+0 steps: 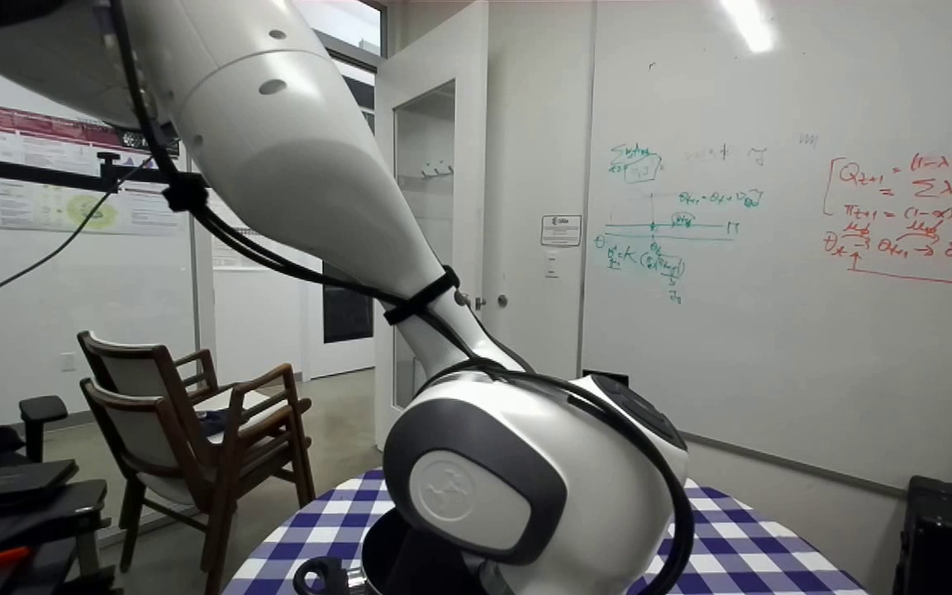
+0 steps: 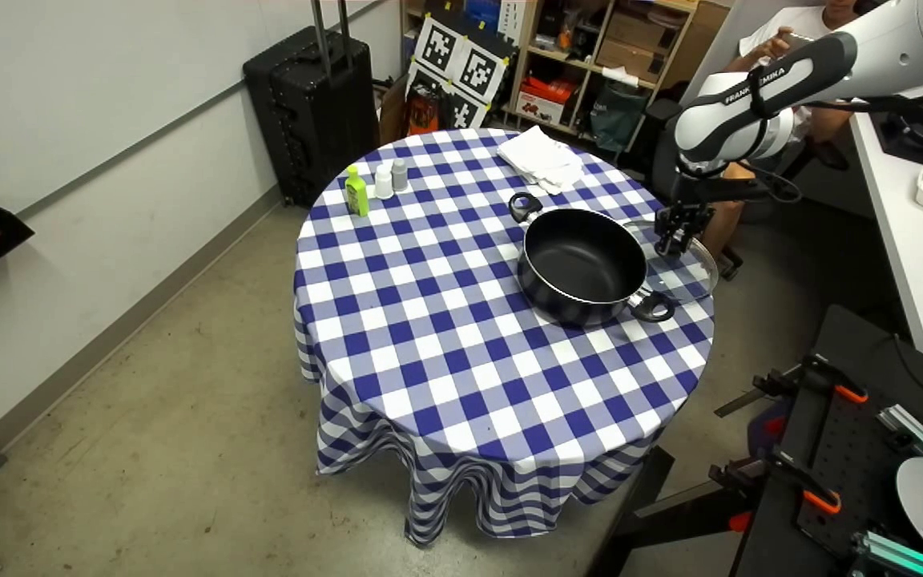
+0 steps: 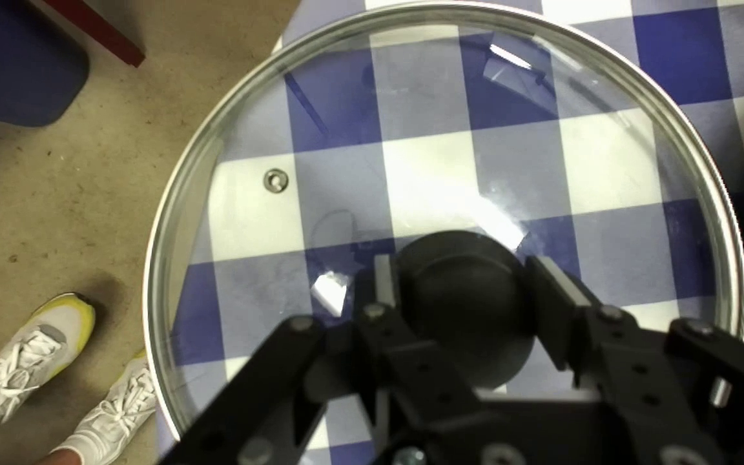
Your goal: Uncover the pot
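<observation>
The pot [image 2: 562, 303] is black, round and shallow with two loop handles. It stands upright and uncovered on the checked table in an exterior view. Part of it also shows in an exterior view [image 1: 381, 552] behind the arm. The clear glass lid [image 2: 687, 276] lies beside the pot at the table's edge, and in the wrist view the lid [image 3: 423, 168] overhangs that edge. My gripper [image 3: 459, 278] has its fingers against both sides of the lid's black knob [image 3: 469, 303]. The gripper [image 2: 674, 232] is above the lid. I cannot tell whether the lid touches the cloth.
The round table [image 2: 469, 344] has a blue-white checked cloth. A green bottle [image 2: 356, 192], a white shaker [image 2: 384, 182] and a grey shaker [image 2: 399, 175] stand on its far side. A folded white cloth [image 2: 542, 159] lies behind the pot. A person's shoes [image 3: 30, 361] are near the table edge.
</observation>
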Controlling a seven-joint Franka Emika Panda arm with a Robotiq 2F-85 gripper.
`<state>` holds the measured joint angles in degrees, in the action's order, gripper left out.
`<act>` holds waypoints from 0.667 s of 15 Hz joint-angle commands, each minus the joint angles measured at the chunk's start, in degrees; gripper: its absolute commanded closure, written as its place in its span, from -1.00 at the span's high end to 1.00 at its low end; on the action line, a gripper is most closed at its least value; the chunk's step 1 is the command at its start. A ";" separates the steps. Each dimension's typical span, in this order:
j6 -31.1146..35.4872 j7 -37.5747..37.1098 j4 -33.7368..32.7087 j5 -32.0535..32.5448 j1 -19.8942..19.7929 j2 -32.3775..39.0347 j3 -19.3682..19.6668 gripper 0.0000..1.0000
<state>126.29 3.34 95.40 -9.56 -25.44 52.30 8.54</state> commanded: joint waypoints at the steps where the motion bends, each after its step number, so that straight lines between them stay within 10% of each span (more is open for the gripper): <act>1: -4.02 0.69 -2.66 -0.35 -0.07 1.03 -0.03 0.57; 5: -5.46 0.33 -1.51 -0.22 0.12 -0.05 0.57 0.99; 10: -4.71 1.40 4.36 -0.50 -0.13 -5.75 1.28 1.00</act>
<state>121.90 3.34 94.91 -9.55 -25.50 51.78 9.39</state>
